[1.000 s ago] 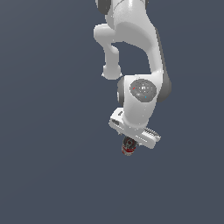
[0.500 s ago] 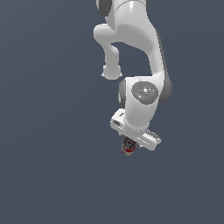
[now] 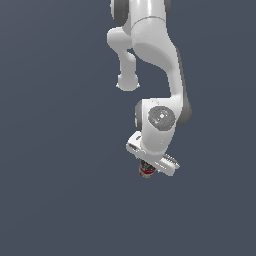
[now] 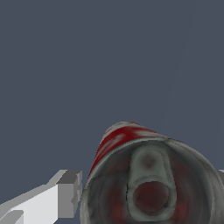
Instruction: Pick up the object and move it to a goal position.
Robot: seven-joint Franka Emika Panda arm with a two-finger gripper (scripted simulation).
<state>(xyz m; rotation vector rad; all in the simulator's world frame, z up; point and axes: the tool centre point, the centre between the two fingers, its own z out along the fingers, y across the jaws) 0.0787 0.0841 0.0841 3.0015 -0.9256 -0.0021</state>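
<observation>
The object (image 3: 146, 170) is a small can with a red band, showing just under the white hand in the exterior view. In the wrist view the object (image 4: 148, 183) fills the lower frame, its dark grey top with a pull tab facing the camera and its red, pale-striped side leaning away. My gripper (image 3: 146, 168) is open around the can. One white fingertip (image 4: 65, 194) sits beside the can's rim, and the other finger barely shows at the frame's edge. Whether the can touches the floor cannot be told.
A plain dark grey-blue floor (image 3: 55, 200) lies all around. The arm's white links (image 3: 150, 45) rise toward the top of the exterior view. No other objects or goal marker show.
The hand has moved down over the can, which has hardly shifted. The arm's upper links have dropped slightly in the exterior view.
</observation>
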